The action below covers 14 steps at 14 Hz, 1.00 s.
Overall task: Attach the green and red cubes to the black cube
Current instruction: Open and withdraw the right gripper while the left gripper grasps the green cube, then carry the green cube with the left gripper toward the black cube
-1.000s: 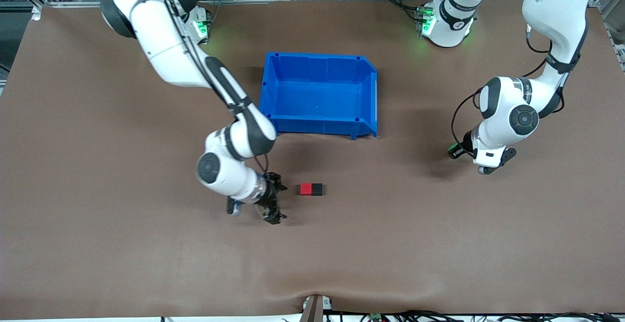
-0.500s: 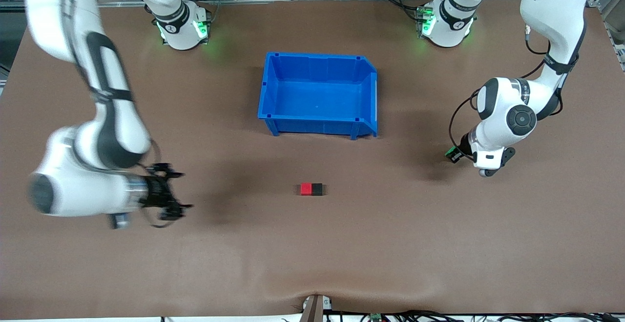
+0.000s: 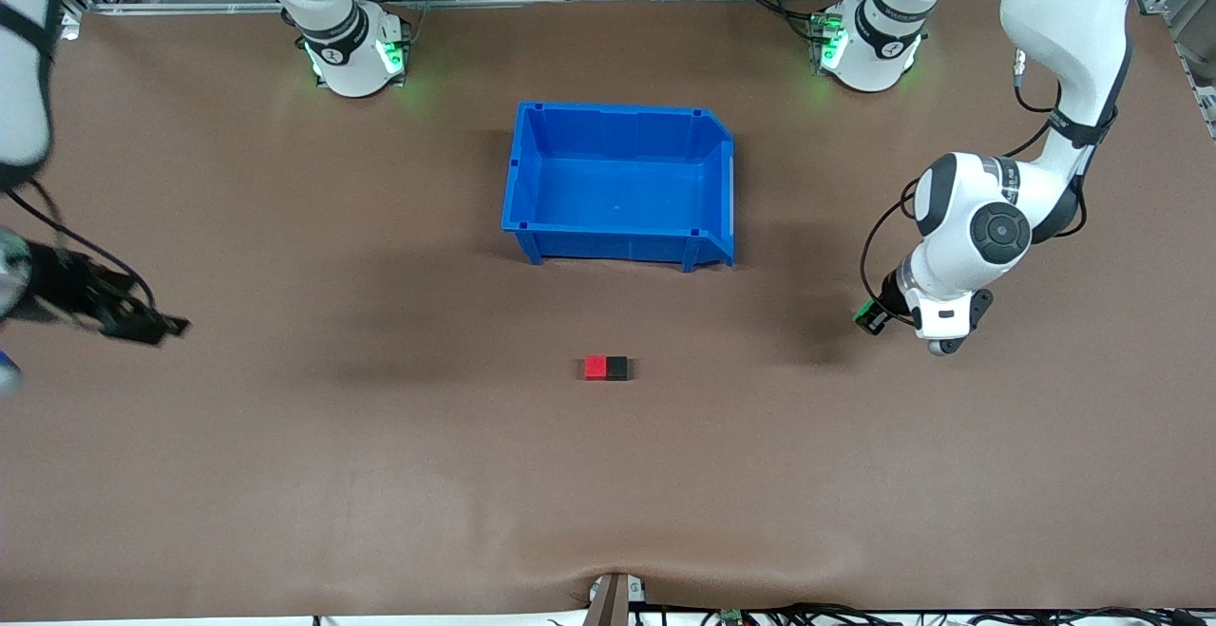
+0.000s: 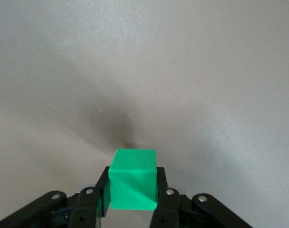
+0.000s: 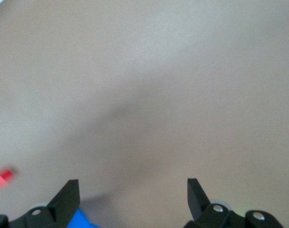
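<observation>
Counting from my station, I see three cubes, one bin and two arms. One red cube [image 3: 596,368] and one black cube [image 3: 617,368] sit touching side by side on the brown table [image 3: 380,474], the red one toward the right arm's end, both nearer the front camera than the single blue bin [image 3: 622,181]. In the right wrist view the red cube [image 5: 3,177] shows only as a small blurred patch.

One green cube [image 4: 133,179] is off the table, clamped between the fingers [image 4: 166,202] of the left gripper [image 3: 879,308], which hangs over bare table toward the left arm's end, well apart from the joined pair.

At the right arm's end, the right gripper [image 3: 133,317] hangs high over bare table; my right wrist view shows its fingers [image 5: 68,197] spread wide with nothing between them.
</observation>
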Tool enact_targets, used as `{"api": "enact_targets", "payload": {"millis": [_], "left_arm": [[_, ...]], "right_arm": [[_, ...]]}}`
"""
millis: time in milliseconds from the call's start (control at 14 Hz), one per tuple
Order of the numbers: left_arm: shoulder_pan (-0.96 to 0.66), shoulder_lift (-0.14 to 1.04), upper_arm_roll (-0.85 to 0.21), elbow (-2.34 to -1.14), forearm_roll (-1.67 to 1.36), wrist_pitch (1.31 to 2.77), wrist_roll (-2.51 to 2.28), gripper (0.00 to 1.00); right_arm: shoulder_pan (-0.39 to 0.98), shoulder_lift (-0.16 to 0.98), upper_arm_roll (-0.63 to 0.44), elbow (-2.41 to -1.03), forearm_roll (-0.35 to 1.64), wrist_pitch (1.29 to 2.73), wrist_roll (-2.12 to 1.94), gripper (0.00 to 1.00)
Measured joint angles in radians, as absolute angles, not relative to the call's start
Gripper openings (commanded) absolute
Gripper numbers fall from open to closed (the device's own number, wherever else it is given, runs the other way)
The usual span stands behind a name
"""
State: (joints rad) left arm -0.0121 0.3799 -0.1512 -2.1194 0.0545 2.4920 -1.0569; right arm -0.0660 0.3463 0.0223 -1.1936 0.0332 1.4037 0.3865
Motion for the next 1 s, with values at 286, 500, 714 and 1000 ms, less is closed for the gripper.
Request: {"api": "enact_targets", "payload": {"millis": [286,500,714,1000], "left_arm": [[-0.045,0.411,-0.152,-2.031,0.055,2.440,-1.179,0.00],[-0.068,0.457,-0.153,-1.930,0.055,2.375,-1.303,0.00],[-0.103,0.513,-0.153,-1.828,0.055,2.320,-1.410,0.00],[-0.133,0.576,-0.153,-1.719,0.054,2.281,-1.507,0.00]], "right_arm": [[-0.066,0.173,-0.047,-1.344,-0.002,1.371,0.054,1.00],[-0.065,0.031,-0.077,-1.580,-0.002,1.519,-0.106,1.00],[-0.036,-0.025,-0.071,-1.630,-0.010,1.560,-0.124,1.00],[-0.014,-0.009,-0.070,-1.438,-0.039,1.456,-0.128,1.00]]}}
